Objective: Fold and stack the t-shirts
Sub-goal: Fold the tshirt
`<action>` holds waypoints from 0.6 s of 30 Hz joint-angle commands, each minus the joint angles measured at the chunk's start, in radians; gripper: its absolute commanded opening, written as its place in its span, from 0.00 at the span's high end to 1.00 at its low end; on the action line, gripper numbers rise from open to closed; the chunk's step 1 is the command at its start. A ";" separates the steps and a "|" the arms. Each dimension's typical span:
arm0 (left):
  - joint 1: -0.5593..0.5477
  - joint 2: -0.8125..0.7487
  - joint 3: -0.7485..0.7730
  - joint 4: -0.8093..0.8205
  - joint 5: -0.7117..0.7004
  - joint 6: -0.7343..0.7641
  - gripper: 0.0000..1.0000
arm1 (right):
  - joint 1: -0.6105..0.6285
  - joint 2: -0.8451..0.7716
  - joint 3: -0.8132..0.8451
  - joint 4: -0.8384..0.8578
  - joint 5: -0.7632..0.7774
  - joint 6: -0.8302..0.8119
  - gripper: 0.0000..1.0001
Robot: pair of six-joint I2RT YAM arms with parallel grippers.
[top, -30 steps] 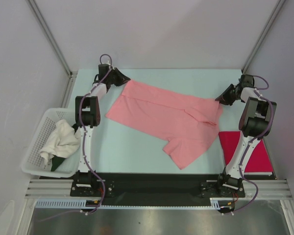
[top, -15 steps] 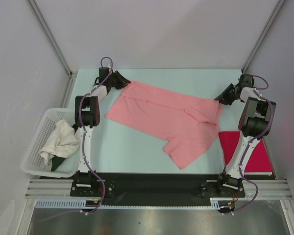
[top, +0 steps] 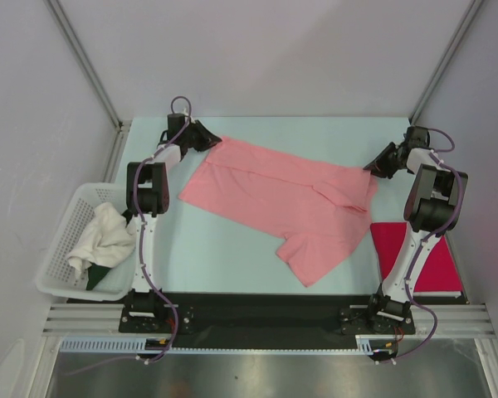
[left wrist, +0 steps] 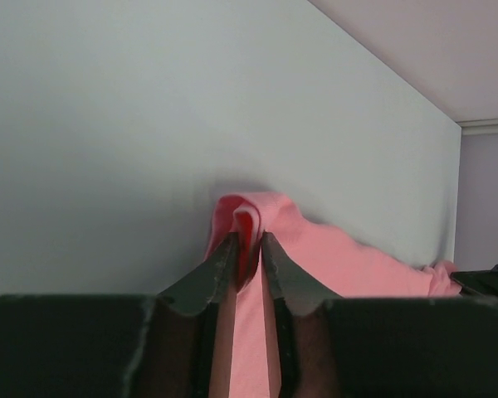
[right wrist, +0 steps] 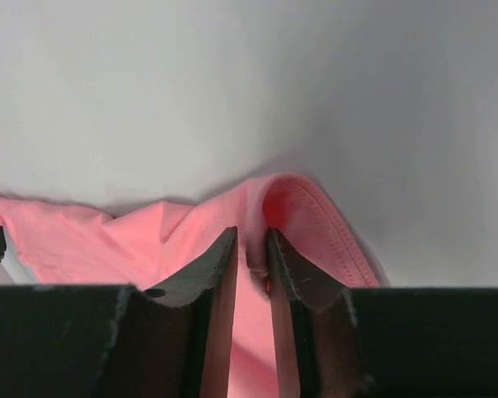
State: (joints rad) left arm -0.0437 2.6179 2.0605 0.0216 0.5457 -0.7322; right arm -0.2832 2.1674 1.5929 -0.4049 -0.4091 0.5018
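Observation:
The salmon-pink t-shirt lies spread across the middle of the table, one flap reaching toward the front. My left gripper is shut on its far left corner; the left wrist view shows pink cloth pinched between the jaws. My right gripper is shut on the shirt's far right edge; the right wrist view shows its hemmed fold between the jaws. The magenta-red t-shirt lies folded flat at the front right, beside the right arm.
A white lattice basket stands at the left table edge, holding white cloth and something dark green. Grey walls enclose the table on the far side and both sides.
Both grippers keep their hold on the pink shirt. The left gripper has drawn its corner slightly toward the front; the shirt otherwise lies the same.

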 commanded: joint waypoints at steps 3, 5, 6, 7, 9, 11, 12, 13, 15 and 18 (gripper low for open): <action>-0.007 -0.079 -0.020 -0.006 0.008 0.036 0.82 | 0.004 -0.027 0.002 0.032 -0.023 0.007 0.74; -0.007 -0.087 -0.034 -0.006 -0.003 0.040 0.85 | 0.007 -0.021 0.006 0.035 -0.033 0.007 0.77; -0.007 -0.087 -0.033 -0.008 -0.007 0.043 0.89 | 0.010 -0.021 0.004 0.034 -0.036 0.009 0.80; -0.007 -0.084 -0.030 -0.002 -0.012 0.040 0.92 | 0.012 -0.021 0.003 0.035 -0.036 0.011 0.88; -0.004 -0.067 0.004 0.006 -0.013 0.025 0.99 | 0.013 -0.021 -0.004 0.041 -0.036 0.023 0.98; -0.004 -0.032 0.058 0.011 -0.015 0.013 1.00 | 0.013 -0.046 -0.019 0.040 0.022 0.030 1.00; -0.002 -0.024 0.070 0.030 -0.016 -0.004 1.00 | 0.013 -0.061 -0.034 0.041 0.050 0.043 1.00; -0.001 -0.015 0.081 0.041 -0.023 -0.018 1.00 | 0.009 -0.075 -0.046 0.043 0.078 0.053 1.00; 0.002 0.013 0.108 0.084 -0.024 -0.076 1.00 | 0.004 -0.113 -0.096 0.051 0.130 0.073 1.00; 0.007 0.063 0.151 0.129 -0.004 -0.140 1.00 | 0.004 -0.159 -0.157 0.057 0.200 0.096 1.00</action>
State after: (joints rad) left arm -0.0429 2.6389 2.1422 0.0551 0.5304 -0.7856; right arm -0.2764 2.1086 1.4792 -0.3714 -0.3092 0.5613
